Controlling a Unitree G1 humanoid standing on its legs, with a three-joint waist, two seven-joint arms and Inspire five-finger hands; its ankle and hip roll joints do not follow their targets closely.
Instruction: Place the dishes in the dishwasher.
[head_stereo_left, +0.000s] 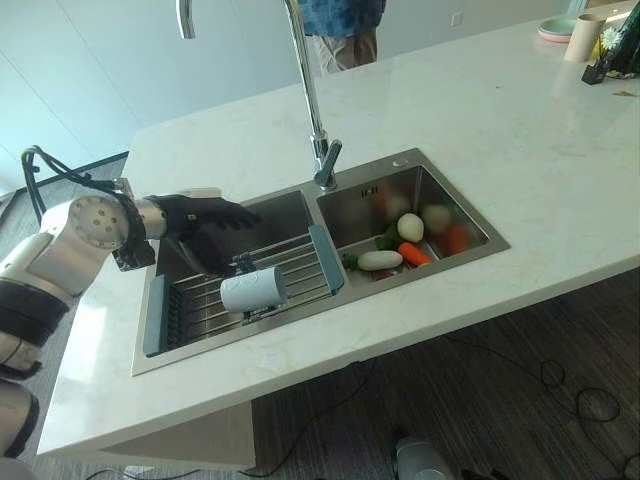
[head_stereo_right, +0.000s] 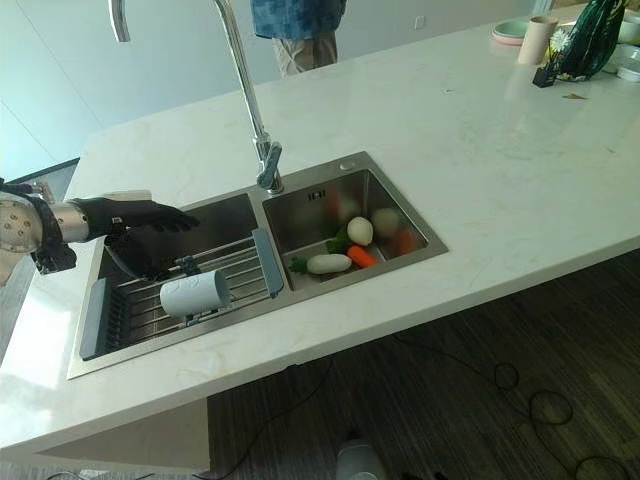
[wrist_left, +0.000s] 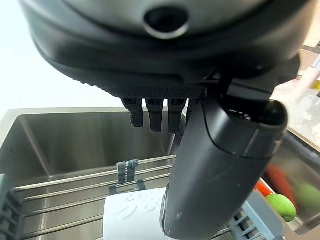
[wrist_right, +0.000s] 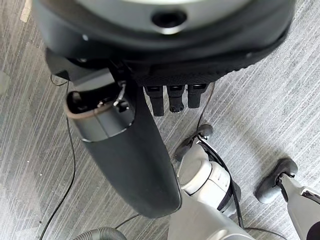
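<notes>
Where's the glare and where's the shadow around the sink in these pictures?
Left eye view: a bright patch glares off the countertop left of the sink, while the left basin under the left hand lies in shade. Left wrist view: the counter beyond that basin is washed out white. Right wrist view: the floor is evenly lit, without glare.
</notes>
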